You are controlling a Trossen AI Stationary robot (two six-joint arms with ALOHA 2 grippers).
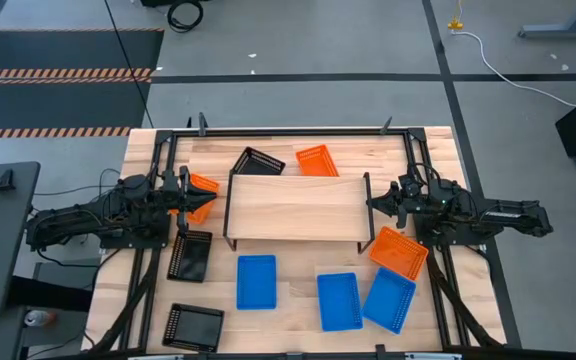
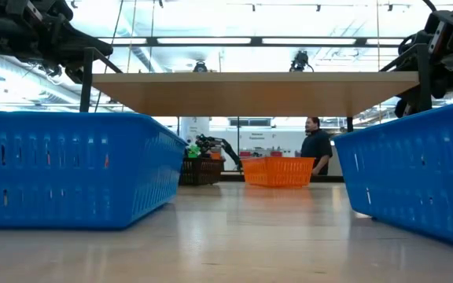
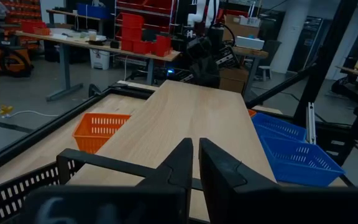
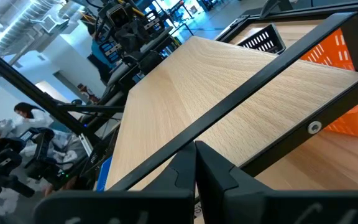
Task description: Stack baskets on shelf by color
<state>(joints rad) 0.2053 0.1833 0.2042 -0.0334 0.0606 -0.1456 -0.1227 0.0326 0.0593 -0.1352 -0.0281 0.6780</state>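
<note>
While the shelf (image 1: 295, 206) stands bare mid-table, baskets (image 1: 256, 281) lie scattered around it — blue in front, orange and black behind and at both ends. The left gripper (image 1: 208, 197) points at the shelf's left leg frame and the right gripper (image 1: 372, 202) the right one, fingers nearly together. Any shift should be level and matched — neither end leading.

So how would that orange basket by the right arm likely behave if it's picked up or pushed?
The orange basket looks like thin perforated plastic, so probably light and slightly flexible. It is shallow and wide, so unlikely to tip. On the smooth wooden table it would probably slide easily.
</note>
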